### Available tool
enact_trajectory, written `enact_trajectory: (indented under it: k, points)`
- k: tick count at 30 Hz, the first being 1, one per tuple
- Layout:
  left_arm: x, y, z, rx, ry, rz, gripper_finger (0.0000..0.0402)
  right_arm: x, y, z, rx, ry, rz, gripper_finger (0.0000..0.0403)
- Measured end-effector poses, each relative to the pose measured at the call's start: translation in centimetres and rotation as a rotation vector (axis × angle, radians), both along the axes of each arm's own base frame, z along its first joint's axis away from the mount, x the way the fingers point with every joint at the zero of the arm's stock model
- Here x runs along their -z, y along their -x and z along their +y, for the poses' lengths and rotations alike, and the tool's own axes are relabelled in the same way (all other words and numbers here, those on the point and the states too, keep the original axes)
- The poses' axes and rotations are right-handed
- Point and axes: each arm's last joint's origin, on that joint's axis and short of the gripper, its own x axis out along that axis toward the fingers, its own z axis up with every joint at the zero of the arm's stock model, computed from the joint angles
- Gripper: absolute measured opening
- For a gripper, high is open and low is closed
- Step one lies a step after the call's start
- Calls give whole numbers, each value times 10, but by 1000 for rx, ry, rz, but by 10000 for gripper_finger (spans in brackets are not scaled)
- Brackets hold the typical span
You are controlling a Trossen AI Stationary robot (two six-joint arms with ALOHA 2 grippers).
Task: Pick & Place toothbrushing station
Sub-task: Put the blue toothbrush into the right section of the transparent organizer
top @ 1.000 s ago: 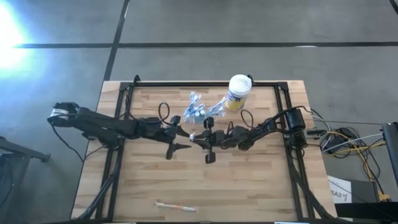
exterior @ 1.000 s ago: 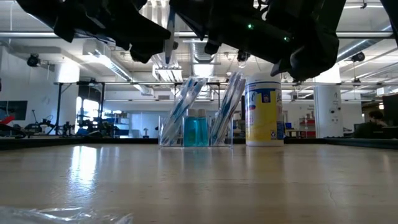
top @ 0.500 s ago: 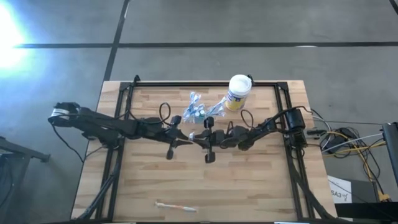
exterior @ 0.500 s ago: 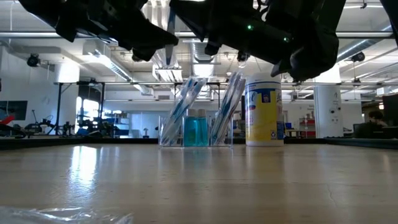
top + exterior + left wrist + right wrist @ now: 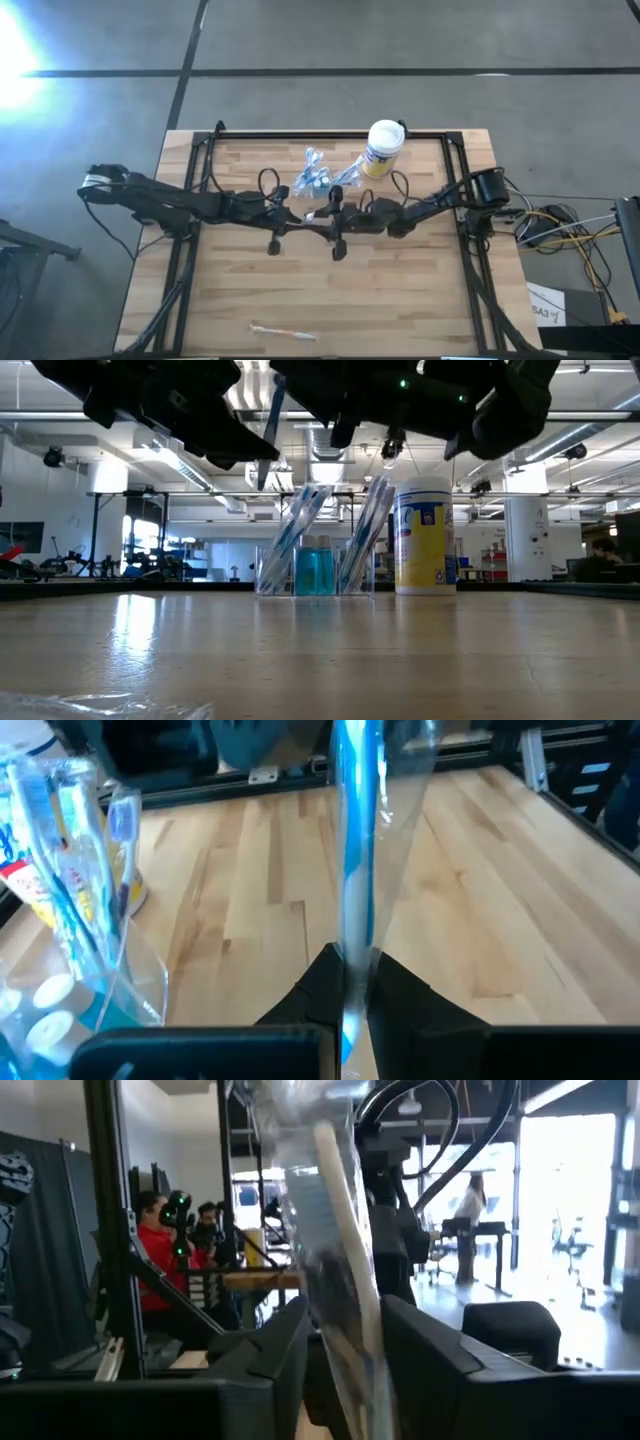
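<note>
Since a second ago the left gripper [image 5: 345, 995] has closed on a wrapped toothbrush [image 5: 358, 850] held above mid-table, and the right arm's elbow has drawn back toward the right edge; holder and canister have not shifted.

Item: wrapped toothbrush, blue and white in a clear sleeve, pinched near its lower end between the left gripper's two dark fingers [image 5: 400, 992], which are nearly together. The same sleeve stands between the right gripper's [image 5: 345, 1342] fingers [image 5: 425, 1345]; these sit slightly apart on either side of it, and whether they press on it cannot be told.

Item: toothbrushing station [image 5: 320, 178], one clear low holder standing on the wooden table [image 5: 400, 300] near the far edge, just beside the white canister [image 5: 383, 148]. It holds two blue bottles [image 5: 317, 570] between two leaning clusters of wrapped brushes; the number of brushes in each cluster cannot be counted through the overlapping sleeves.

Item: white canister with yellow label, one, upright, to the right of the station.

Item: one more toothbrush [image 5: 283, 332], lying flat near the front edge, well apart from everything else.

Item: crinkled clear film [image 5: 100, 705], cut off at the low view's bottom corner.

Hidden: both arms' undersides fill the low view's top, covering the grip point there. People [image 5: 160, 1230] show in the room beyond, too small for detail.
</note>
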Motion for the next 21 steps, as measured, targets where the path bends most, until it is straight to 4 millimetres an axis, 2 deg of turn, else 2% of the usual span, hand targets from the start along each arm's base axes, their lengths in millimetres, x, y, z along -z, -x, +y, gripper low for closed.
enact_trajectory:
  k: [5, 9, 12, 17, 21]
  points:
    - [3, 1, 1, -18, -10, 10, 25, -10, 4, 3, 4, -3, 58, 149]
    - [4, 2, 1, -23, -15, 22, 25, -11, 5, 7, 19, -5, 65, 143]
    - [5, 2, 1, -25, -16, 29, 25, -10, 4, 7, 35, -10, 71, 113]
    - [6, 2, 0, -14, -10, 36, 25, -8, 4, 6, 44, 6, 76, 24]
    - [6, 2, 0, -11, 0, 37, 25, -8, 5, 6, 43, 9, 77, 15]
